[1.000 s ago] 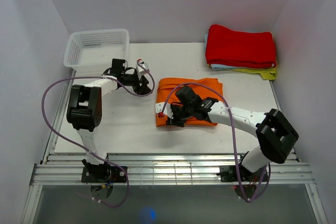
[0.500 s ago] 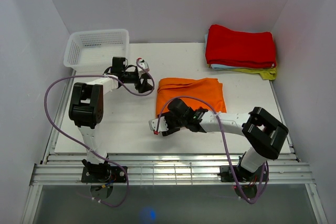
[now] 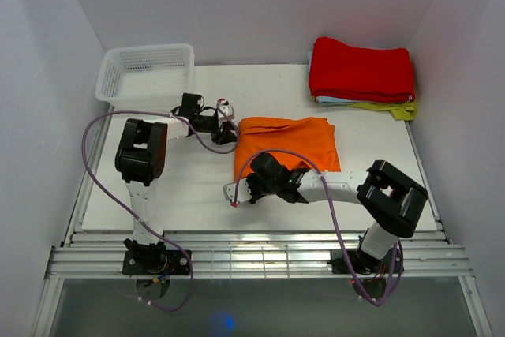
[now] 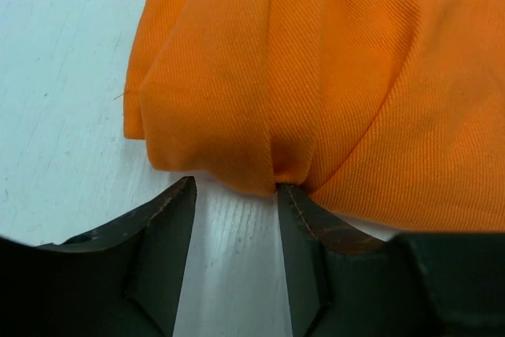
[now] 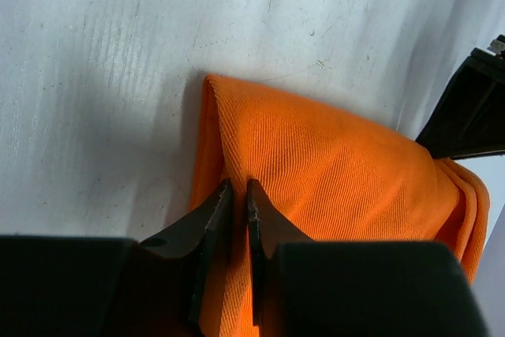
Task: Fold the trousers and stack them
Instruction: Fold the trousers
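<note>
From above, the near left corner of the trousers [image 3: 288, 144] is covered by the right tool [image 3: 240, 189] and its wrist. The cloths [image 3: 398, 108] beneath the red folded cloth [image 3: 361, 69] are shown only as thin edges. In the left wrist view the trousers are cut off at the top and right edges, and the left tool [image 4: 235, 193] is cropped at the bottom.

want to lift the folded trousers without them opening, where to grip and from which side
Probably grip the trousers along their left edge, at the two corners, coming in low from the left. They lie folded flat, and that edge shows rounded, bunched folds that fingers can pinch. The right gripper pinches the near-left corner; the left gripper stands open at the far-left one.
</note>
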Controlling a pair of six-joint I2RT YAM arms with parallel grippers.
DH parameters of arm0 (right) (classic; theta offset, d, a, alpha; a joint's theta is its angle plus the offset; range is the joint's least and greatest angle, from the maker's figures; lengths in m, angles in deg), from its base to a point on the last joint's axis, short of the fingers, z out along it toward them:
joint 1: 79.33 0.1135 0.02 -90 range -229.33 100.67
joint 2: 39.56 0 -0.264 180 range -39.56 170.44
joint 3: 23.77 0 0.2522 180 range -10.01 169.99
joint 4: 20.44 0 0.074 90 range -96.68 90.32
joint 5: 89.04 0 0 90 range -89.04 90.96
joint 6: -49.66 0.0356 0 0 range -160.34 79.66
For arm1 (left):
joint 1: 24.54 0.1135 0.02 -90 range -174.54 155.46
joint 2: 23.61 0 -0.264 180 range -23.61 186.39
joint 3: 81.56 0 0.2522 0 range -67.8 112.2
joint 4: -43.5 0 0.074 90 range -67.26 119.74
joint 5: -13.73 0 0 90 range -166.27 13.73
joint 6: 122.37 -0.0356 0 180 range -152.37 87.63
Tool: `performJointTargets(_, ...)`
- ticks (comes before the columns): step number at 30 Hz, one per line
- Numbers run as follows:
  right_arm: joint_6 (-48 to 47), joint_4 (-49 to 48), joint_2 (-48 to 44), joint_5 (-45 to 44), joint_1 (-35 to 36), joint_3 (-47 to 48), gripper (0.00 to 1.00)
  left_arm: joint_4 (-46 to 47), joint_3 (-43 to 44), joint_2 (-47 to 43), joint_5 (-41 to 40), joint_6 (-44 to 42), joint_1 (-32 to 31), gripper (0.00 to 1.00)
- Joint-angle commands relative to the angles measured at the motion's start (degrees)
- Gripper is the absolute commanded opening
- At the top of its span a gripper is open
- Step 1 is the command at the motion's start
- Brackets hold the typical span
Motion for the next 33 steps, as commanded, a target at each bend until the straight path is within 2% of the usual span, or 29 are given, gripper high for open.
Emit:
performJointTargets(1, 0.3, -2.1, 1.2, -0.9, 0.3, -0.5, 0.17, 0.6, 1.3, -1.2, 2.0, -2.4, -1.2, 0.55)
performJointTargets(3, 0.5, -2.0, 1.2, -1.0, 0.3, -0.4, 0.08, 4.4, 0.3, -1.2, 2.0, 0.0, -1.3, 0.51)
performJointTargets(9, 1.0, -1.6, 1.5, -1.9, 0.3, -1.0, 0.08, 8.4, -1.4, -2.3, 3.3, 3.6, -1.2, 0.33)
performJointTargets(11, 1.4, -1.8, 1.2, -2.6, 0.3, -1.4, 0.08, 8.3, -1.8, -2.8, 3.5, 3.1, -1.2, 0.31)
performJointTargets(12, 1.5, -1.7, 0.9, -2.6, 0.3, -1.6, 0.08, 8.3, -1.9, -3.0, 3.4, 2.9, -1.2, 0.25)
performJointTargets(15, 0.7, -3.4, -0.7, -2.7, 0.3, -3.7, 0.08, 8.7, -1.7, -3.0, 3.4, 3.5, -1.2, 0.15)
performJointTargets(16, 0.4, -3.1, -1.6, -2.6, 0.3, -4.0, 0.08, 9.8, -1.7, -3.0, 3.4, 4.8, -1.2, 0.05)
performJointTargets(18, 0.1, -1.7, -2.3, -1.7, 0.3, -3.9, 0.08, 10.2, -1.0, -2.8, 3.0, 5.4, -1.2, 0.0)
performJointTargets(22, -0.4, -0.6, -2.9, -0.8, 0.3, -4.2, 0.08, 9.3, 0.5, -1.8, 2.0, 6.2, -1.1, 0.0)
performJointTargets(26, -0.1, -0.4, -2.4, -0.8, 0.2, -3.7, 0.08, 4.9, -3.8, -5.6, 4.3, -0.5, -1.1, 0.33)
performJointTargets(29, -0.1, -0.5, -1.7, -0.7, 0.3, -3.2, 0.08, 4.3, -7.1, -8.2, 5.7, -2.1, -1.1, 0.4)
performJointTargets(33, -0.3, -0.4, -1.5, -0.5, -0.1, -2.8, 0.08, 2.6, -7.2, -8.6, 6.8, -3.5, -1.1, 0.43)
